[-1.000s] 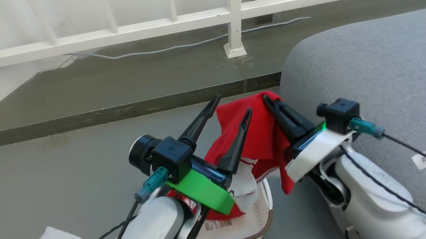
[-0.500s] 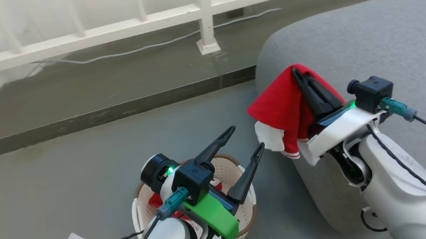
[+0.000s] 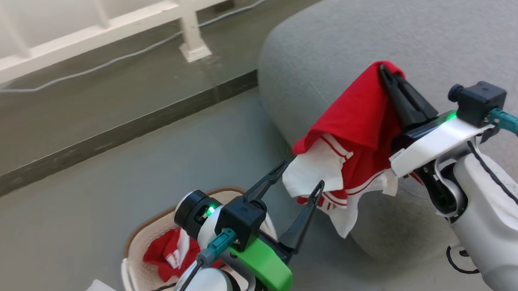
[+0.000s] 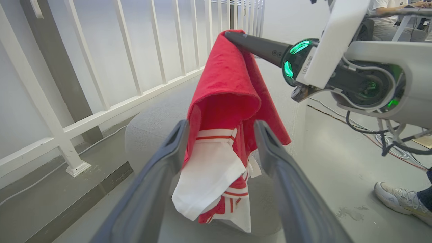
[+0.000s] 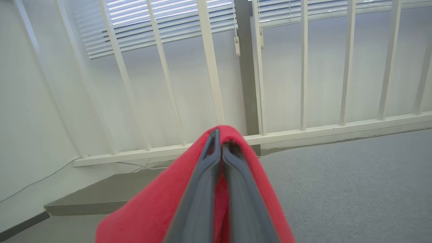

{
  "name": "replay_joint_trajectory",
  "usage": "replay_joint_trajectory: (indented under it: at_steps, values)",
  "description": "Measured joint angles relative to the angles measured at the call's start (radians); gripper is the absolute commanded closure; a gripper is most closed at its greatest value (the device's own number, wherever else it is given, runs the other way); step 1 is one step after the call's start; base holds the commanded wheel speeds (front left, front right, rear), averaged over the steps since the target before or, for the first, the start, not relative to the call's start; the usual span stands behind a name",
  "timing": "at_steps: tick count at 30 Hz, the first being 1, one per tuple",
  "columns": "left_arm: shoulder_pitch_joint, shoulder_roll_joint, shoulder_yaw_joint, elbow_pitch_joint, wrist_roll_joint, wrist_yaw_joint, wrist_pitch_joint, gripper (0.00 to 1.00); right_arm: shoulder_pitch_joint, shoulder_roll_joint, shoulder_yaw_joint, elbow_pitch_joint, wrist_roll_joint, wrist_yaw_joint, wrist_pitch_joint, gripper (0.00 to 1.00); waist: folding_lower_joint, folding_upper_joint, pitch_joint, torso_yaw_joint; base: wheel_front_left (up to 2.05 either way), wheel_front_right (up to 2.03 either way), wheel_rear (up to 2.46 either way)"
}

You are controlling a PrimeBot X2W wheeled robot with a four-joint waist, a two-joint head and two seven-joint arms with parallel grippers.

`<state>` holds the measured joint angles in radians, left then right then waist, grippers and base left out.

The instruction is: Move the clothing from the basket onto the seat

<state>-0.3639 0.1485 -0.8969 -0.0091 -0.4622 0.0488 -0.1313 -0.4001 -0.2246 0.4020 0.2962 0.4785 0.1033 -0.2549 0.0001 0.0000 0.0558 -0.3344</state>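
Observation:
My right gripper (image 3: 385, 70) is shut on a red garment (image 3: 352, 122) with white panels and striped trim. The garment hangs in the air over the near left edge of the grey seat (image 3: 436, 22). In the right wrist view the shut fingers (image 5: 206, 189) are wrapped in red cloth (image 5: 148, 216) above the seat (image 5: 354, 189). My left gripper (image 3: 302, 175) stands open and holds nothing, just left of the hanging garment and right of the cream basket (image 3: 140, 224). Another red-and-white garment (image 3: 169, 256) lies in the basket. The left wrist view frames the hanging garment (image 4: 222, 101) between the open fingers (image 4: 162, 162).
A white railing (image 3: 99, 29) with a post foot (image 3: 195, 52) runs along the back above a raised floor ledge (image 3: 105, 137), with a thin cable (image 3: 114, 60) lying on it. A person's shoe (image 4: 398, 200) rests on the floor at the right in the left wrist view.
The camera has swung right. My right gripper has carried the garment sideways from above the basket to above the seat's edge, where it now hangs unfolded. The left gripper has stayed open.

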Motion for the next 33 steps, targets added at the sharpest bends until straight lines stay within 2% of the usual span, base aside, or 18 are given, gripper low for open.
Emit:
replay_joint_trajectory:
  at_steps: [10, 15, 28, 33]
  values:
    - [-0.001, 0.005, 0.012, 0.001, 0.008, 0.008, 0.023, 0.00, 0.026, -0.003, -0.079, -0.009, 0.017, -0.001, 0.000, 1.00, 0.0000, 0.0000, 0.047, -0.117, 0.00, 0.00, 0.00]
    - [-0.007, 0.005, 0.002, 0.004, 0.010, 0.007, 0.042, 0.00, 0.026, -0.013, -0.128, -0.012, 0.024, -0.001, 0.000, 1.00, 0.0000, 0.0000, 0.086, -0.154, 0.00, 0.00, 0.00]
    - [-0.094, -0.007, -0.014, 0.013, 0.063, 0.007, 0.081, 0.00, 0.012, -0.028, -0.278, -0.028, 0.046, 0.000, 0.000, 1.00, 0.0000, 0.0000, 0.204, -0.178, 0.00, 0.00, 0.00]
    - [-0.146, -0.012, -0.015, 0.021, 0.072, 0.004, 0.096, 0.00, -0.072, -0.041, -0.349, -0.024, 0.055, 0.001, 0.000, 1.00, 0.0000, 0.0000, 0.258, -0.170, 0.00, 0.00, 0.00]
